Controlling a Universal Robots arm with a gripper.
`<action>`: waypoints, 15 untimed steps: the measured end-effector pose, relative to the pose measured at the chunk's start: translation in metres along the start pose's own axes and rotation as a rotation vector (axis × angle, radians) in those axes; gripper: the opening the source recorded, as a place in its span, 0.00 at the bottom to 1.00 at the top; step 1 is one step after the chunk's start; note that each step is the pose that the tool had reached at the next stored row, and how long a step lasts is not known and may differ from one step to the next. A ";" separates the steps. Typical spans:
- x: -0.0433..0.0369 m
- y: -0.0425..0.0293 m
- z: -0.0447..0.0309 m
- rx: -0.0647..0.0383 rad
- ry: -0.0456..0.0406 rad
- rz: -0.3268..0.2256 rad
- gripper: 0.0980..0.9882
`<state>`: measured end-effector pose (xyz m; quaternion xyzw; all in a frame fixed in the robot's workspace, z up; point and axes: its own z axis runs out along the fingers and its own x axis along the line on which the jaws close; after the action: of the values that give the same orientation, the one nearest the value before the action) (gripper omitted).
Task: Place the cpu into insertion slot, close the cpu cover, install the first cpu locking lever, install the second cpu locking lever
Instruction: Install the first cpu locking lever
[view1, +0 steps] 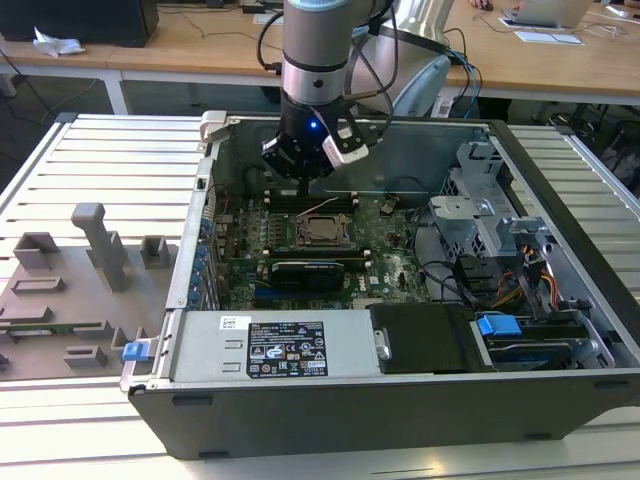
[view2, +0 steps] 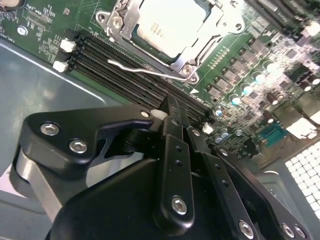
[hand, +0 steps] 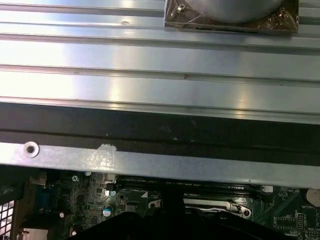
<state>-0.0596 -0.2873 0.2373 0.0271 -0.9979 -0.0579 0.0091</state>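
Note:
The cpu (view2: 170, 25) lies in the insertion slot (view2: 186, 69) on the green motherboard, its pale metal top showing through the cpu cover (view2: 125, 25), which lies flat around it. A thin wire locking lever (view2: 145, 70) juts out along the socket's edge beside the black memory slots; in the exterior view the lever (view1: 322, 207) rises off the board. My gripper (view2: 172, 106) hangs just beyond the lever, over the memory slots, fingers together with nothing between them. In the exterior view the gripper (view1: 300, 175) is behind the cpu (view1: 322, 232), inside the open case.
The case's rear wall (hand: 160, 165) stands close behind the gripper. A black card (view1: 308, 270) lies in front of the socket. The power supply (view1: 270, 345) and drive cage (view1: 480, 220) crowd the case. Grey fixtures (view1: 95, 245) stand on the slatted table at the exterior view's left.

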 end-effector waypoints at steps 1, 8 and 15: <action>-0.0001 -0.0002 0.0014 -0.006 -0.0002 0.000 0.01; -0.0047 -0.0045 0.0071 -0.010 0.0005 0.000 0.01; -0.0103 -0.0079 0.0126 -0.010 0.0013 0.000 0.01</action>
<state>-0.0492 -0.2931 0.2237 0.0271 -0.9976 -0.0628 0.0099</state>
